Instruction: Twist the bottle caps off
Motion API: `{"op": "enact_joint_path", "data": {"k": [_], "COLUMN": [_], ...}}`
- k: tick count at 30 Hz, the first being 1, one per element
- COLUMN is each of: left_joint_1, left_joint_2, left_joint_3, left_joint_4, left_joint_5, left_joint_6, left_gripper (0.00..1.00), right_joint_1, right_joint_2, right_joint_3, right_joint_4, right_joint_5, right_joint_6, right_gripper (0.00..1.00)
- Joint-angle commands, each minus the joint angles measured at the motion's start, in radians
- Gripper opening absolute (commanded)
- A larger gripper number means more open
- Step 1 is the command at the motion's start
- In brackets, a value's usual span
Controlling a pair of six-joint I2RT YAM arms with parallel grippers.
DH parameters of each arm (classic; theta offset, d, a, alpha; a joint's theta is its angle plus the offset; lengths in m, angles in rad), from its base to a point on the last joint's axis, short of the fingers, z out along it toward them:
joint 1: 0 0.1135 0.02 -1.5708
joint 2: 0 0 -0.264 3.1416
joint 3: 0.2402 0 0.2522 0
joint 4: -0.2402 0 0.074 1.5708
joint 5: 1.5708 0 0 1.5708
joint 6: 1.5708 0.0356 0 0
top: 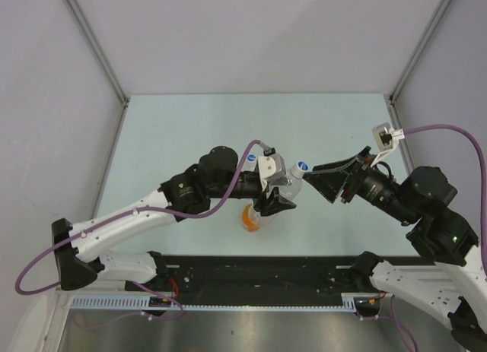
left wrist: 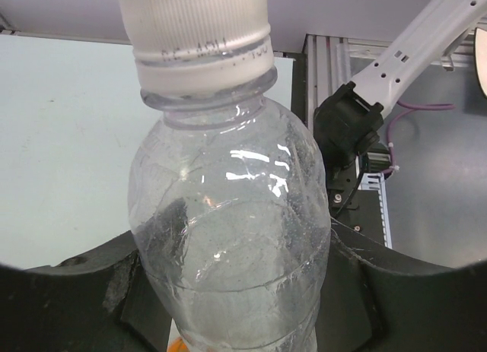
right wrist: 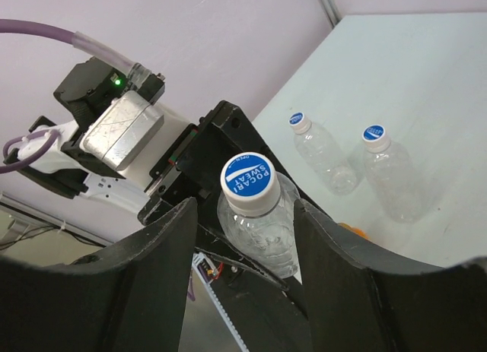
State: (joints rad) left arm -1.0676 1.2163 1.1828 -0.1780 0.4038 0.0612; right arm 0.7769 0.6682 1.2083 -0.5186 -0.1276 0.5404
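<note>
My left gripper [top: 278, 196] is shut on the body of a clear bottle [left wrist: 228, 238], holding it off the table with its neck pointing at the right arm. The bottle's cap [right wrist: 247, 181] is blue on top with white lettering and sits on the neck; its ribbed side [left wrist: 198, 33] fills the top of the left wrist view. My right gripper [right wrist: 243, 211] is open, one finger on each side of the cap, with a gap on both sides. In the top view the cap [top: 302, 167] is just at the right gripper's [top: 318, 182] fingertips.
An orange object [top: 251, 215] lies on the table under the left gripper. Two more clear bottles [right wrist: 327, 158] [right wrist: 392, 177] with blue caps stand on the pale table [top: 228, 124] beyond the held one. Walls enclose the table on three sides.
</note>
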Motion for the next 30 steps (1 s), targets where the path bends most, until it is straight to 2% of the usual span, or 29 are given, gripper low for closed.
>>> {"op": "enact_joint_path", "data": {"k": [1,6,9,13,14,15,17,20,21,24,30], "left_joint_1": [-0.006,-0.029,-0.045,-0.052,-0.052,-0.052,-0.052,-0.052,-0.052,-0.052,-0.052], "left_joint_2": [0.009,0.035,0.052,0.054,0.054,0.052,0.052,0.051,0.049,0.043,0.045], "left_joint_3": [0.057,0.086,0.098,0.095,0.095,0.095,0.094,0.09,0.089,0.084,0.089], "left_joint_4": [-0.003,-0.052,-0.077,-0.072,-0.069,-0.069,-0.064,-0.057,-0.054,-0.045,-0.041], "left_joint_5": [-0.022,-0.045,-0.063,-0.072,-0.077,-0.08,-0.086,-0.1,-0.115,-0.141,-0.14], "left_joint_6": [0.032,0.066,0.084,0.086,0.088,0.088,0.088,0.085,0.086,0.083,0.083], "left_gripper": [0.0,0.0,0.0,0.0,0.0,0.0,0.0,0.0,0.0,0.0,0.0], "right_joint_1": [-0.001,-0.002,-0.002,-0.001,-0.001,0.001,0.001,-0.001,0.001,0.001,0.001], "right_joint_2": [0.028,0.054,0.064,0.067,0.068,0.067,0.067,0.064,0.061,0.053,0.048], "right_joint_3": [0.013,0.013,0.013,0.013,0.013,0.013,0.013,0.013,0.013,0.013,0.011], "right_joint_4": [0.032,0.037,0.051,0.057,0.057,0.055,0.054,0.039,0.032,0.014,0.0], "right_joint_5": [0.028,0.037,0.04,0.045,0.045,0.046,0.045,0.051,0.057,0.069,0.074], "right_joint_6": [0.024,0.03,0.036,0.036,0.036,0.039,0.041,0.049,0.052,0.059,0.058], "right_gripper": [0.58,0.63,0.62,0.52,0.48,0.4,0.38,0.46,0.53,0.61,0.63]}}
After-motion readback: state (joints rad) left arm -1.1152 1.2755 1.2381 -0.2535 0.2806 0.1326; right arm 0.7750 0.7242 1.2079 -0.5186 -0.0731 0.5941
